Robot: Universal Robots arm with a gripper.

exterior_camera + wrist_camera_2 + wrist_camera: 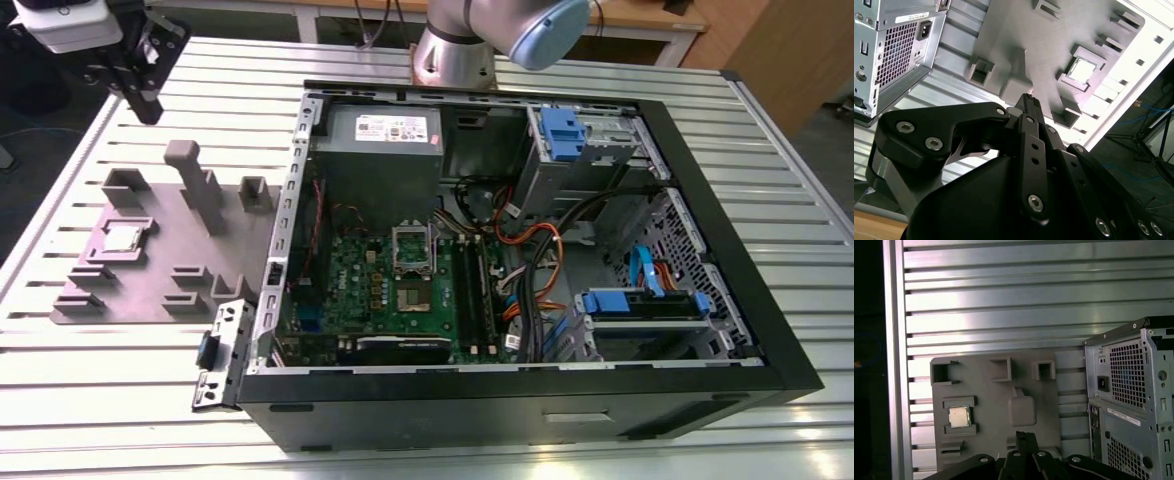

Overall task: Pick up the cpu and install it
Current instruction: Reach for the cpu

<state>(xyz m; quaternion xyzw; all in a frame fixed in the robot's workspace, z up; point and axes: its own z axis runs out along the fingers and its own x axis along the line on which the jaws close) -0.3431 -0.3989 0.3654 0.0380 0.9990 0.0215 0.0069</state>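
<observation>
Hand (147, 110) hangs high over the slatted surface (787, 150), fingers pressed together, gripping nothing. Below it and somewhat to one side lies a grey tray (160, 275). The cpu (123, 237) sits flat in one square pocket, silvery face up, well apart from the fingertips. Beyond the tray from the hand stands the open computer case (467, 405), holding a green motherboard (387, 290), a grey metal box (380, 150), blue brackets (561, 130) and bundled cables (534, 250). The socket frame (411, 250) on the board is open, not latched. The hand's upper body is cut off at the exterior view's edge. In both wrist views the case is cut off at its vented rear corner.
</observation>
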